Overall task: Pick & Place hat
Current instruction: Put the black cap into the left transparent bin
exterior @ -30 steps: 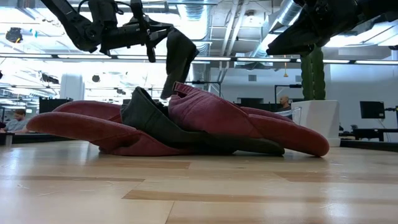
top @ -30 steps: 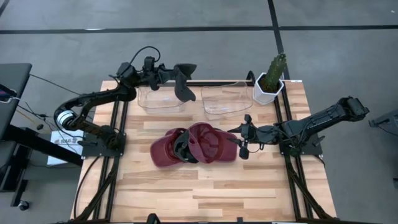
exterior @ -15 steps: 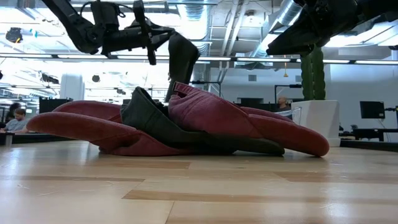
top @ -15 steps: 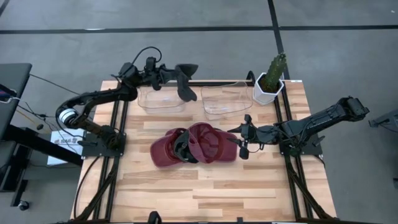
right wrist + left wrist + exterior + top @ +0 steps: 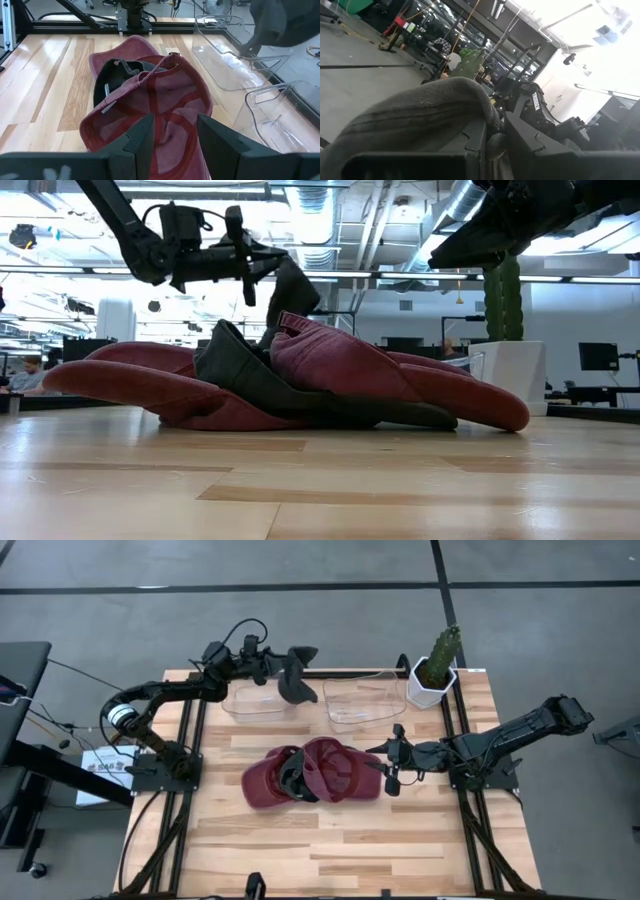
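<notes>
My left pincer (image 5: 281,666) grips a grey hat (image 5: 292,677) above the left bin (image 5: 258,703); release remains, red hats (image 5: 330,772) wait.

Worktop (image 5: 330,840): pale wood planks, smooth, light sheen, visible grain.
Red hats (image 5: 340,772): matt woven cloth with stitched seams; dark matt hat lying between them.
Grey hat (image 5: 293,675): matt cloth, ribbed weave, held in left tool (image 5: 272,665).
Two bins (image 5: 355,700): clear glossy plastic.
Plant pot (image 5: 428,687): white, smooth.
Right tool (image 5: 172,140): dark matt plastic fingers.
</notes>
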### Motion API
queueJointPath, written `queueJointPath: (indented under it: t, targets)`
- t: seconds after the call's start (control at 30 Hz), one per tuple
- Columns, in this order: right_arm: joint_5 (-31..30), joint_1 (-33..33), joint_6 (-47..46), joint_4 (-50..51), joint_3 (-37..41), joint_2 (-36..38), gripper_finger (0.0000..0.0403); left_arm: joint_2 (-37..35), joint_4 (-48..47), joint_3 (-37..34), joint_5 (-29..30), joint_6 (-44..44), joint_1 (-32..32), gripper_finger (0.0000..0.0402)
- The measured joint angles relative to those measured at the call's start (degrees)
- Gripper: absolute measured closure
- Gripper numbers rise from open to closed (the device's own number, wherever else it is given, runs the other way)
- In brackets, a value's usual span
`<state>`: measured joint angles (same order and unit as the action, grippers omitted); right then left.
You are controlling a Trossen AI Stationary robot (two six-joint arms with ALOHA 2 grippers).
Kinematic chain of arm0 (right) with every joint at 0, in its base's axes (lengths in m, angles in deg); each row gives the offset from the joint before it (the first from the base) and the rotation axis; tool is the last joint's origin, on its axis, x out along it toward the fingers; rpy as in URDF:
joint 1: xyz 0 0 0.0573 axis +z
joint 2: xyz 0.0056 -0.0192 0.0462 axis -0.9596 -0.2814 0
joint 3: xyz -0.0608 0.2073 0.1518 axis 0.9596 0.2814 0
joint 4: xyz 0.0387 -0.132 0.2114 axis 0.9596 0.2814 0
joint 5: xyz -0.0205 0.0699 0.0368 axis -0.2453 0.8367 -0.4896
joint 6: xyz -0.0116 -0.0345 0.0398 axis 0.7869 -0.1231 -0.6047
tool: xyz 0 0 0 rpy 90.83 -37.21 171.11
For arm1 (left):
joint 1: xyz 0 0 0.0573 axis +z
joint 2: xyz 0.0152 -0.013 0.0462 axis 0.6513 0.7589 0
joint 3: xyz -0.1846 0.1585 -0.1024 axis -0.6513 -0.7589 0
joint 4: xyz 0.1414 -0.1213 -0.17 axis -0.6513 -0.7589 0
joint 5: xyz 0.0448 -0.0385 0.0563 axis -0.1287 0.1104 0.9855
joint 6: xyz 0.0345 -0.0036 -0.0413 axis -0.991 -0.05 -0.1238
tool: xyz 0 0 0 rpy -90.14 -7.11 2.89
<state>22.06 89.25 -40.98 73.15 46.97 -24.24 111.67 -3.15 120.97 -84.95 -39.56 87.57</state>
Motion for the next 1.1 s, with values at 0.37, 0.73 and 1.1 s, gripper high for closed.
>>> queueJointPath:
  t: [0.37, 0.73, 1.1]
  targets:
    - [0.0, 0.0, -0.1, 0.6, 0.0, 0.0, 0.0262, -2.2, 0.7, 0.0, -2.4, 1.6, 0.0, 0.0342]
    - [0.0, 0.0, -0.1, 0.6, 0.0, 0.0, 0.0262, -2.2, 0.0, 0.0, -5.1, 1.4, 0.1, 0.0350]
    - [0.0, 0.0, -0.2, 0.6, 0.0, 0.0, 0.0262, -2.1, -1.0, -1.7, -5.8, 1.5, 0.0, 0.0350]
